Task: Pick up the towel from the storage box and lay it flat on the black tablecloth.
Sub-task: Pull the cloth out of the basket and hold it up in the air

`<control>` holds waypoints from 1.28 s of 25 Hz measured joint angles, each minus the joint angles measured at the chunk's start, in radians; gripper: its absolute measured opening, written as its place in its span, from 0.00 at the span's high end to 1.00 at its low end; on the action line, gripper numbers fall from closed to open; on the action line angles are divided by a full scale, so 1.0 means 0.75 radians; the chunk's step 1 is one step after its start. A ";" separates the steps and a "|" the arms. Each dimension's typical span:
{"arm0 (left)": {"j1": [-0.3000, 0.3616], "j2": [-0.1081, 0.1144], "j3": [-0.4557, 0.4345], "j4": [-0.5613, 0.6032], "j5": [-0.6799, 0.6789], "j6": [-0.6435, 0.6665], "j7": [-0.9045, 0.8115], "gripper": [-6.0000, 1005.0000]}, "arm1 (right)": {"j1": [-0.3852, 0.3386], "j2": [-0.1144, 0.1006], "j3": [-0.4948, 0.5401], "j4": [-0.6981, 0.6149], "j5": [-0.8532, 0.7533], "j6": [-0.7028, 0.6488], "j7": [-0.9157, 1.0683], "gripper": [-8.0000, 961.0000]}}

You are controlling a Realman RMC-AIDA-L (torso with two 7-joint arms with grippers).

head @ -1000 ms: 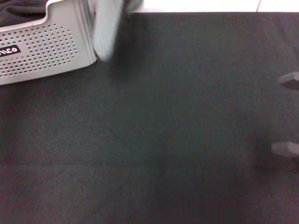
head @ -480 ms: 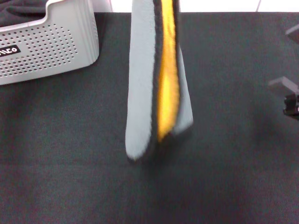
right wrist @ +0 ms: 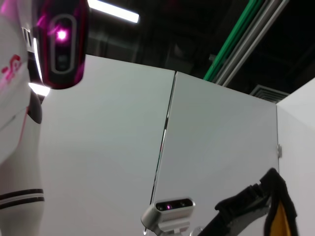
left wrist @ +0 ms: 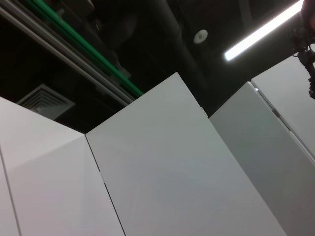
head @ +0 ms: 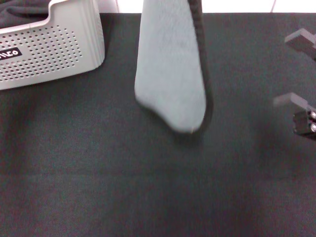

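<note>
The soft grey-green terry towel (head: 170,74) is hanging limp over the black tablecloth (head: 148,187), light and floppy, apparently pinched out of view above, while the open right gripper (head: 295,71) is waiting beside it for a free corner.

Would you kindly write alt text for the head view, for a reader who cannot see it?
A grey-green towel hangs in the air over the black tablecloth, its top out of frame. The perforated grey storage box sits far left, and the right gripper is at the right edge, fingers apart.
</note>
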 joint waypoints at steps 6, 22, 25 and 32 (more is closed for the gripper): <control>-0.012 -0.003 0.055 0.000 -0.030 -0.061 0.033 0.98 | 0.028 0.000 0.000 0.017 0.016 0.057 0.020 0.21; -0.019 -0.003 0.202 0.016 -0.178 -0.205 0.090 0.98 | 0.068 0.000 -0.012 0.045 0.091 0.237 0.052 0.21; -0.021 -0.002 0.204 0.025 -0.202 -0.206 0.097 0.98 | 0.089 0.000 -0.032 0.057 0.086 0.261 0.057 0.21; -0.033 -0.002 0.217 0.029 -0.242 -0.206 0.115 0.98 | 0.132 0.000 -0.077 0.068 0.084 0.351 0.092 0.21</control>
